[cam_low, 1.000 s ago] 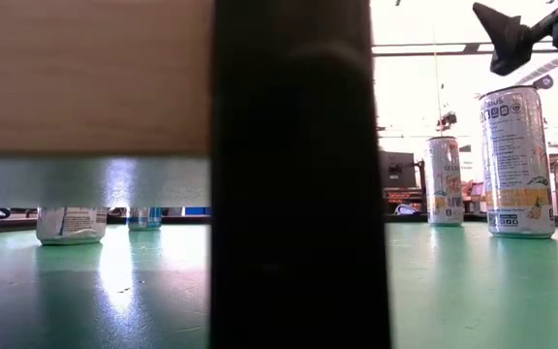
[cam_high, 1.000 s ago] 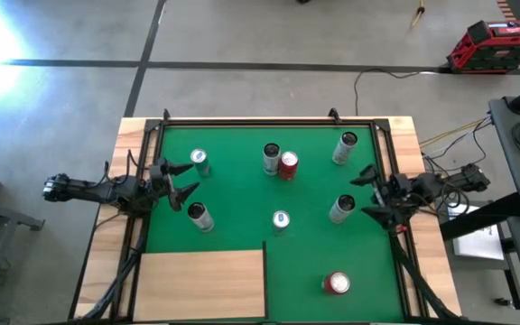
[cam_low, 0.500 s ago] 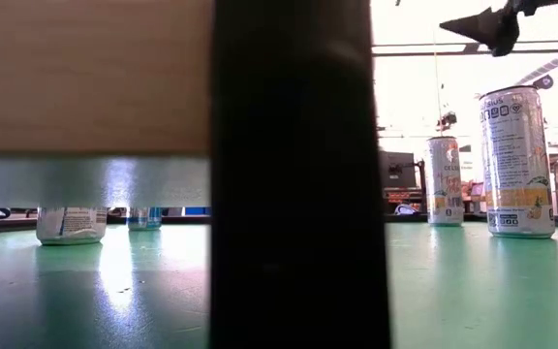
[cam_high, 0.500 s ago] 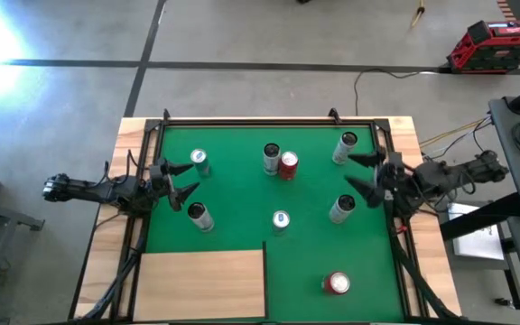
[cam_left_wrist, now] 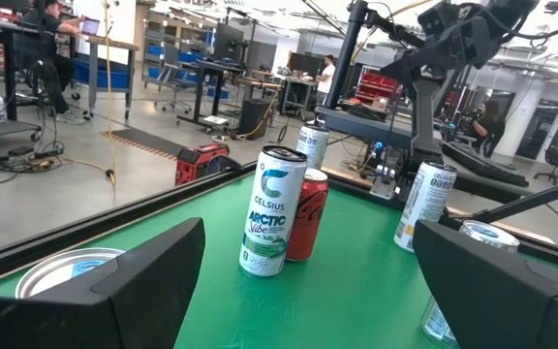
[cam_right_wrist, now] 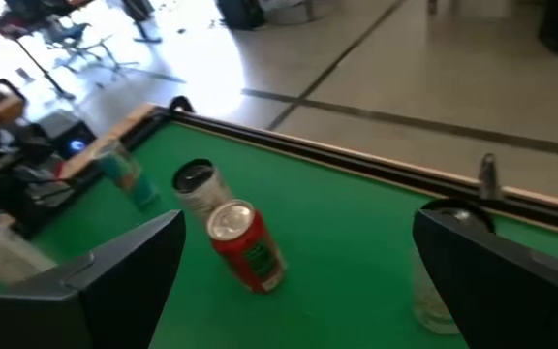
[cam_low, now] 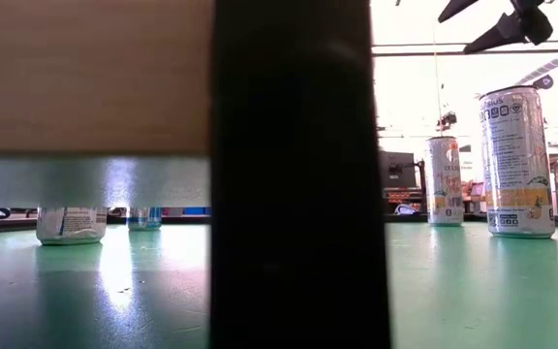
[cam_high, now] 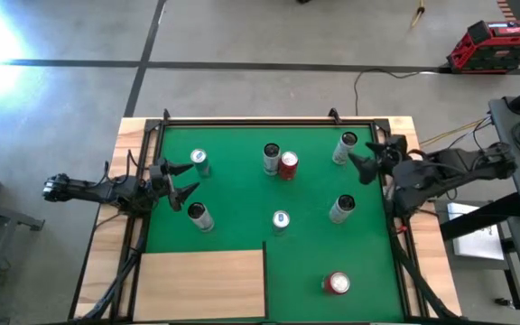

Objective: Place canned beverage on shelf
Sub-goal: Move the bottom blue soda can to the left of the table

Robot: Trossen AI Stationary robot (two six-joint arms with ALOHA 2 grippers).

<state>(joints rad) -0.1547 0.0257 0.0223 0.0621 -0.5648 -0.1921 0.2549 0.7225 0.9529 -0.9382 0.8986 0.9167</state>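
Several beverage cans stand upright on the green mat: silver ones and red ones. The pale wooden shelf lies flat at the near left. My right gripper hangs open high over the far right, next to the far-right silver can and touching nothing; it shows at the top of the low view. Its wrist view looks down on a red can beside a silver one. My left gripper waits open at the left edge, between two silver cans.
A black frame and a wooden rim border the mat. In the low view a dark post and the shelf's underside block much of the sight. Open mat lies between the shelf and the near red can.
My right gripper has risen from beside the right-hand silver can and gone toward the table's far edge, rolling and tipping as it went. Its fingers have stayed open. No can has moved.
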